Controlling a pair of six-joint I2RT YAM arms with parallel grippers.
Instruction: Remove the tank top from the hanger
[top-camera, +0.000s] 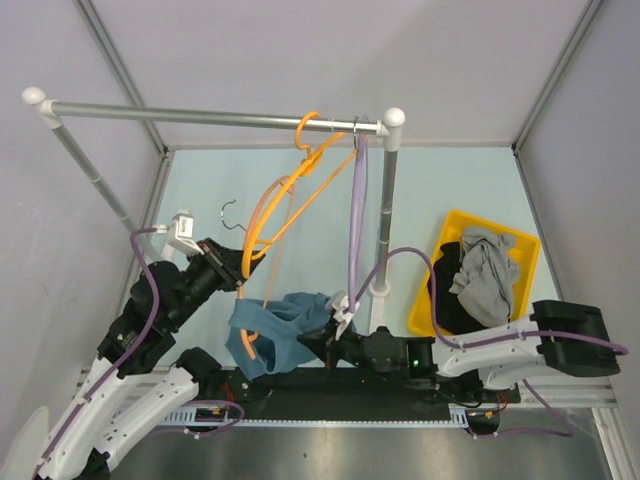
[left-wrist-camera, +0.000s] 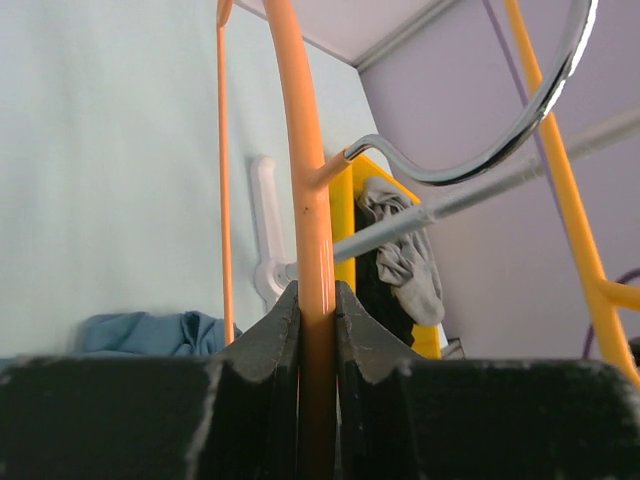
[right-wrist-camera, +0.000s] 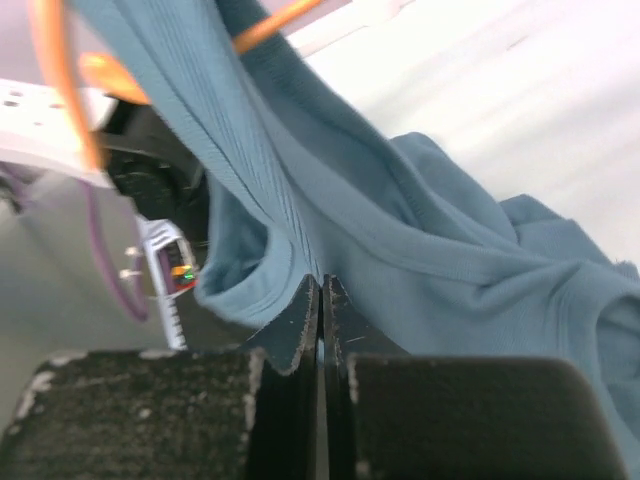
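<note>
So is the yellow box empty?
No, the yellow box has a grey cloth and a dark cloth piled inside it.

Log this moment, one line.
left hand: shut on orange hanger | right hand: shut on tank top | state: tank top not yet off

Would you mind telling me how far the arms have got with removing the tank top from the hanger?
Done: the left gripper is shut on the orange hanger, which is off the rail. In hand: the right gripper pinches the blue tank top. Left: a hanger arm passes through the fabric, so the top must be pulled clear.
</note>
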